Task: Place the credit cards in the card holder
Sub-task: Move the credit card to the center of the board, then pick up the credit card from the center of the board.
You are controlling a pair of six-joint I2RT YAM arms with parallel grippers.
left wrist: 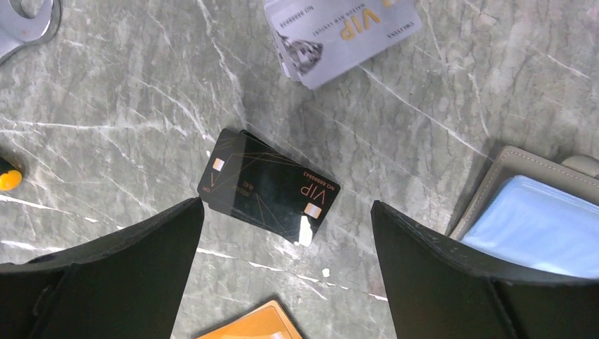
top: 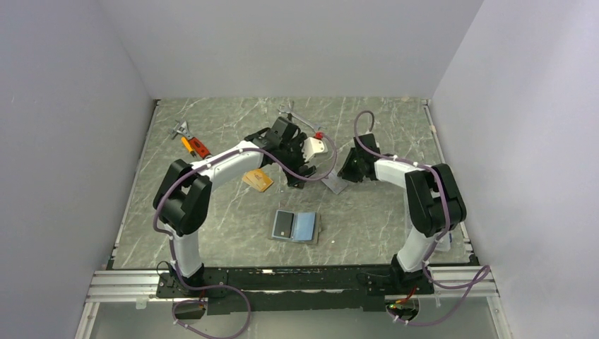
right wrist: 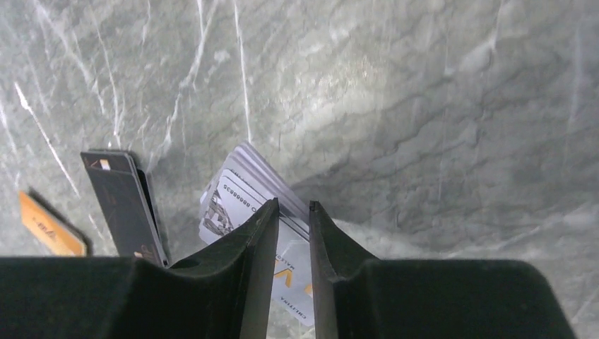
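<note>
Left gripper [left wrist: 287, 208]: my jaws stand wide apart above the table and hold nothing.
Under the left gripper: the black cards [left wrist: 267, 187] lie flat on the marble-patterned table [top: 212, 226], a little askew on each other, and I see them in the gap between the two fingers.
Right gripper [right wrist: 292, 205]: my jaws are drawn close, with only a thin slit between them.
Right grip: the tips sit right at the silver-grey cards [right wrist: 236, 198]. I cannot tell whether they pinch an edge or only hover over it.
Silver-grey cards: a small fanned stack lying near the black cards but apart from them, with the VIP print facing up.
Orange card [left wrist: 247, 326]: it lies flat on the table just beside the black cards, on the side nearer my left arm's base. Neither gripper touches it.
Card holder [left wrist: 505, 169]: it lies open on the table with its light blue inside facing up, near the black cards. In the top view it sits between the cards and the arm bases.
Wrench [left wrist: 21, 21]: it shows at the corner of my left wrist view, well apart from the cards.
</note>
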